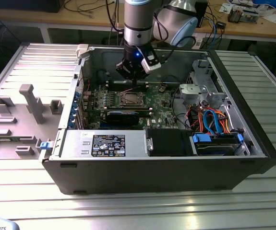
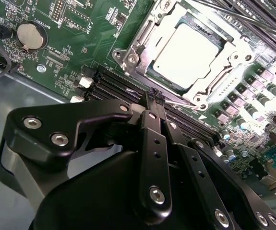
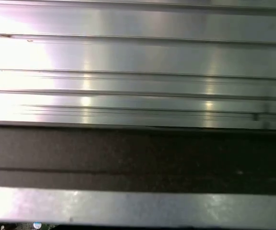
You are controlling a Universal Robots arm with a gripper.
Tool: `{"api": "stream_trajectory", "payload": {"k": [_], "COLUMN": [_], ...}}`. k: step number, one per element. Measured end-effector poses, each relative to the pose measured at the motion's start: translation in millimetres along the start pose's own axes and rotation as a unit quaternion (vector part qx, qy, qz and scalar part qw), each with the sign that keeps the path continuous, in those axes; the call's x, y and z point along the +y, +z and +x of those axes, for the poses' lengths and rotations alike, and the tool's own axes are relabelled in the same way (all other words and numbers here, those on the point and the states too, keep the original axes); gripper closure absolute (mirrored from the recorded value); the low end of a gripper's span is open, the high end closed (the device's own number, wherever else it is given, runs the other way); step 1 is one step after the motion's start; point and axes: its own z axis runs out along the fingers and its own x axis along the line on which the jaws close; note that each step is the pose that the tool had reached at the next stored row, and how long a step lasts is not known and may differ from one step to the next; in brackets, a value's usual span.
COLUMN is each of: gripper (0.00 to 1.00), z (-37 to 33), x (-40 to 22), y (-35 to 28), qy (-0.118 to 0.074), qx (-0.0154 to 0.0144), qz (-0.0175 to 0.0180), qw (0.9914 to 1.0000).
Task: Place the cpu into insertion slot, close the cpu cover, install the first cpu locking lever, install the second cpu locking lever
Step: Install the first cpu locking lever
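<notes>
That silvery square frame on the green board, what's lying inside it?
The cpu shows through the cpu cover, seated in the insertion slot. The socket's dark centre beneath is hidden by the chip.

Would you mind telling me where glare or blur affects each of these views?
In the second wrist view the cpu glares near-white and the gripper looms soft; in the first wrist view bright streaks wash out the ribbed metal surface; the exterior view is evenly lit, with reflections on the table.
</notes>
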Motion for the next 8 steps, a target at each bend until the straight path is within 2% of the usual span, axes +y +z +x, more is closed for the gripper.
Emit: {"api": "stream_trajectory", "payload": {"k": [8], "gripper": [0.89], "z": [-7.6], "x": [-0.4], "y": [7.3], "qy": [0.0], "qx": [0.0], "qz": [0.0008], "qw": [1.0]}}
